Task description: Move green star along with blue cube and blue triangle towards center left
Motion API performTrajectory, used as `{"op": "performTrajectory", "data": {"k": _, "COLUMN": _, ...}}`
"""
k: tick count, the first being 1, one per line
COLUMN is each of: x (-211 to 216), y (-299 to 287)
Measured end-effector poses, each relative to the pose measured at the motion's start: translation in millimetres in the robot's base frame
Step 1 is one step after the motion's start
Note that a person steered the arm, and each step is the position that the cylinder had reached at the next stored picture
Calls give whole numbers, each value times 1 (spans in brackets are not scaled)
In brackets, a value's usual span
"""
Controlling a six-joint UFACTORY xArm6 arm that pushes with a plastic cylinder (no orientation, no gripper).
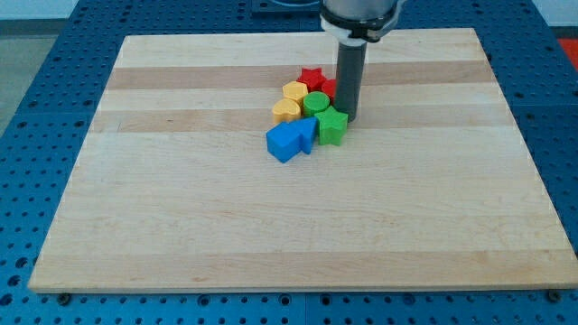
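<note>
The green star [331, 125] lies near the board's middle, a little toward the view's top. To its left the blue triangle [307, 132] touches the blue cube [284, 141]. My tip [349, 117] rests on the board at the green star's upper right edge, touching or almost touching it. The rod rises toward the view's top and hides part of a red block.
Behind the star a green cylinder [315, 103], a red star [312, 78], a yellow block [295, 92] and a second yellow block [285, 111] are packed together. The wooden board [181, 226] lies on a blue perforated table.
</note>
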State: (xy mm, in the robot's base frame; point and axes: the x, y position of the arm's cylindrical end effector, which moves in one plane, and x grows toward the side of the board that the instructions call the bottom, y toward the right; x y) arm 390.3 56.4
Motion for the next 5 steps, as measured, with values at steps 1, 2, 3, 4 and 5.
{"op": "performTrajectory", "data": {"k": 1, "x": 26, "y": -14}}
{"op": "performTrajectory", "data": {"k": 2, "x": 52, "y": -46}}
{"op": "performTrajectory", "data": {"k": 3, "x": 61, "y": -60}}
{"op": "performTrajectory", "data": {"k": 4, "x": 48, "y": -81}}
{"op": "performTrajectory", "data": {"k": 5, "x": 40, "y": -119}}
